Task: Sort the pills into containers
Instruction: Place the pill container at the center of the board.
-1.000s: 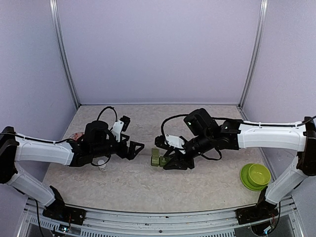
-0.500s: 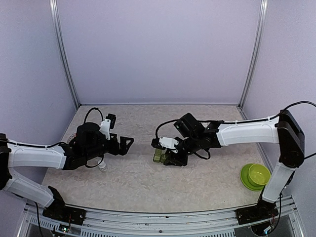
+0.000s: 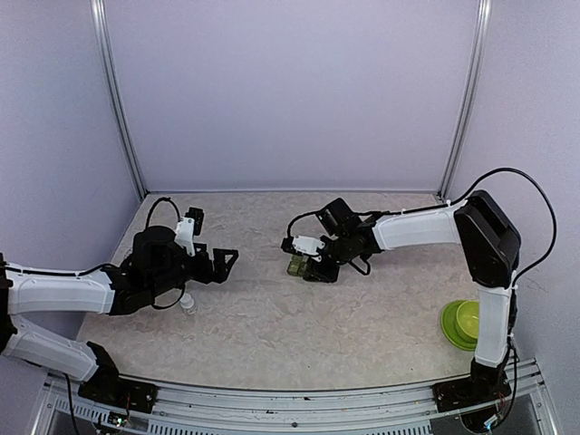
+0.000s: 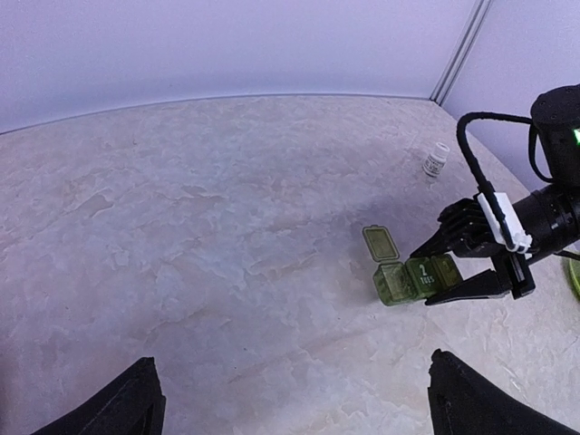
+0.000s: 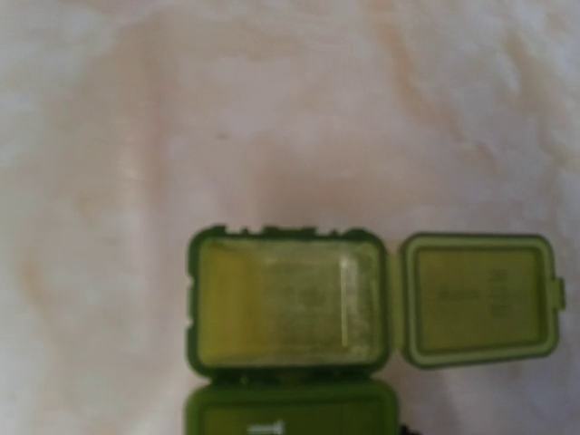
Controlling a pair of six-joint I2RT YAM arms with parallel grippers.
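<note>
pill box: a green strip of hinged cells (image 4: 412,279), lying flat on the tabletop (image 4: 181,227) around mid-table, a little right of centre.
open cell: the end cell (image 5: 285,299) is open, with its lid (image 5: 480,299) folded out flat to the side. the close view is blurred and no pill can be made out inside. the neighbouring cell is closed.
right fingers: (image 4: 471,288) pinching the pill box across its long sides at the closed end, away from the open cell.
left fingers: (image 4: 136,403) spread wide and holding nothing, above the tabletop, well apart from the box and pointing towards it.
other things: a small white bottle (image 4: 436,160) stands upright beyond the box. a green bowl (image 3: 467,322) sits near the right edge.
handling: probably light, thin, stiff plastic. it would likely slide on the smooth top, so it wants bracing. the lid hinges look like the weak part.
where to hold: across the side walls of the closed cells, never by the open lid. keep it level so nothing tips out.
</note>
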